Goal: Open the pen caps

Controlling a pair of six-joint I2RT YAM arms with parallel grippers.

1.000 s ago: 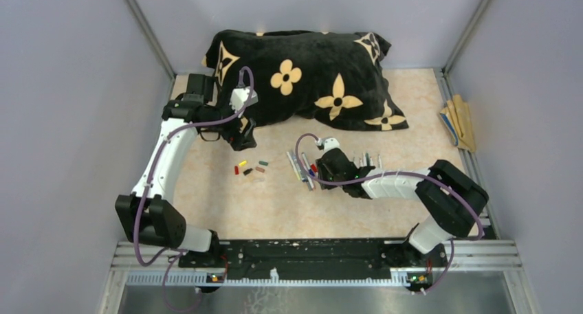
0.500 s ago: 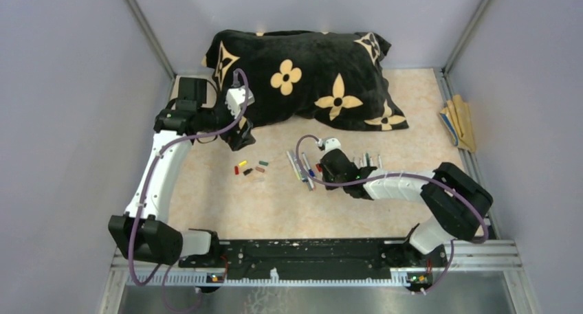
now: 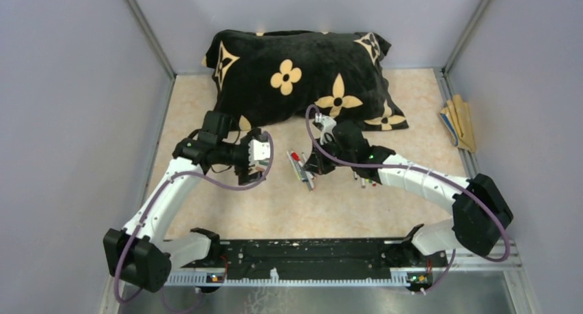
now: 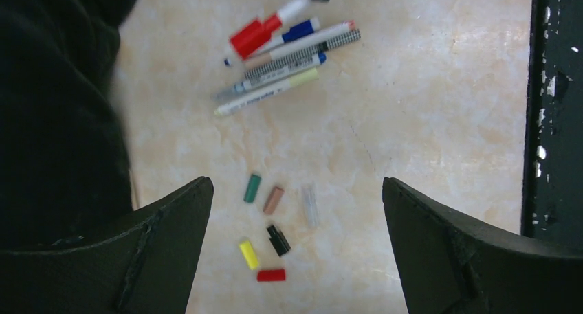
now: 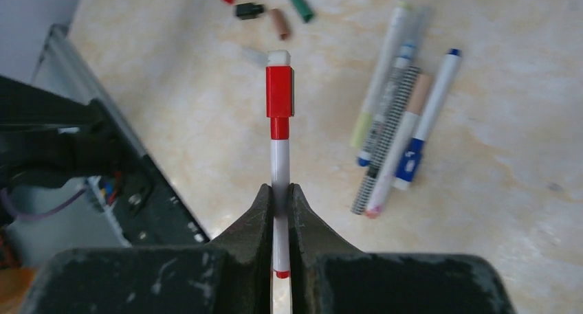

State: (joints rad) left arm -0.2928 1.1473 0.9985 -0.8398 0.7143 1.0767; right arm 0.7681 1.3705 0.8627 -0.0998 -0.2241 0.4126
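Right gripper [image 5: 280, 190]: pinching 1 red-capped pen [image 5: 278, 149], cap on. Left gripper [image 4: 295, 185]: jaws spread above 6 loose pen caps [image 4: 273, 199]; 5 pens [image 4: 289, 66] lying together nearby

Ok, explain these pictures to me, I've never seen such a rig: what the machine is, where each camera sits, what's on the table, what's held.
Two robot arms are bolted at the near edge of a table, each ending in a two-finger gripper. The wide picture comes from a camera above and behind them: left arm on the left, right arm on the right. The other two come from cameras on the wrists, looking past their own fingers. On the table lie a black pillow, a bunch of pens, six loose caps and a folded tan cloth at the right edge. The right gripper is shut on a red-capped pen. The left gripper is open and empty, above the caps.
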